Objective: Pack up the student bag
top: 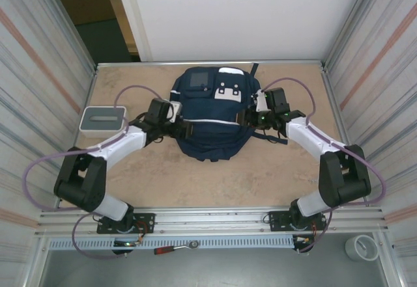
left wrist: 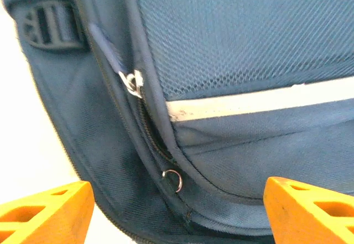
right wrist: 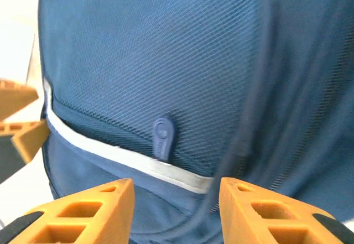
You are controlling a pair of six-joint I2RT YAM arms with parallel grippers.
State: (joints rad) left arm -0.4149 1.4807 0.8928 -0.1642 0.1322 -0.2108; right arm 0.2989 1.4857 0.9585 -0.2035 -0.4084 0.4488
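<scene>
**Both grippers flank the bag at its zips, neither holding anything**

The student bag [top: 210,121] lies flat on the table [top: 195,176], front panel up, directly between the two grippers, so each arm can work one side of it.

The left gripper [left wrist: 177,213] stands wide open and empty. Just ahead of its fingertips runs the bag's side seam, with a metal zip slider [left wrist: 133,82] beyond and a small ring [left wrist: 172,178] close in front. It looks lined up on that zip line, probably to catch a pull.

The right gripper [right wrist: 176,200] is about half open and grips nothing. A blue zip tab [right wrist: 162,138] sits just past the gap between its fingers, above the white stripe [right wrist: 127,158], and the bag's blurred piped seam crosses the gap without being pinched.

A grey-white box [top: 102,119] rests outboard of the left gripper, apart from the bag. Nothing appears packed yet; opening the bag seems to be the step in hand.
</scene>
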